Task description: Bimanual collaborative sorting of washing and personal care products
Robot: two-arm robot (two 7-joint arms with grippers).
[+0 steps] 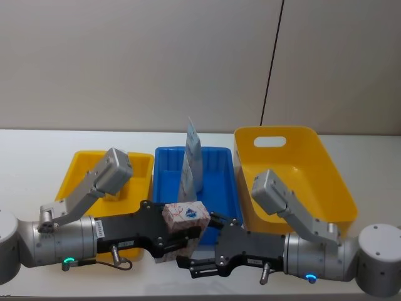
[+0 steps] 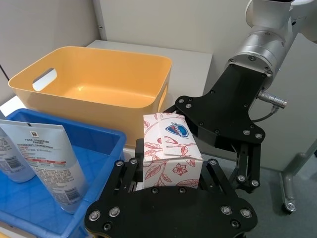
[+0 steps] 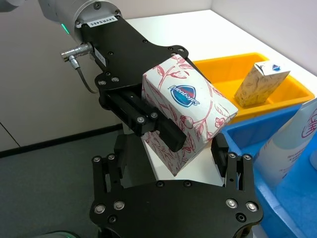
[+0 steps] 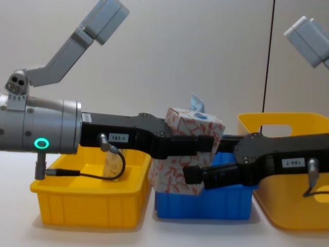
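The left pincer (image 2: 171, 174) grips a white carton (image 2: 171, 148) printed with red leaves and a blue mark, fingers pressed to both its sides. Just beyond the carton is the black right pincer (image 2: 223, 139). Nearby, a pale-blue tube (image 2: 54, 158) stands in a blue bin (image 2: 101, 133), with a yellow bin (image 2: 99, 57) behind it.

Silver-grey cylindrical arms (image 1: 56, 241) with glowing rings (image 4: 40, 143) end in the left claw (image 1: 183, 224) and right claw (image 1: 203, 241): flat black plates studded with silver screws (image 2: 114, 212), trailing thin cables (image 4: 115, 170).
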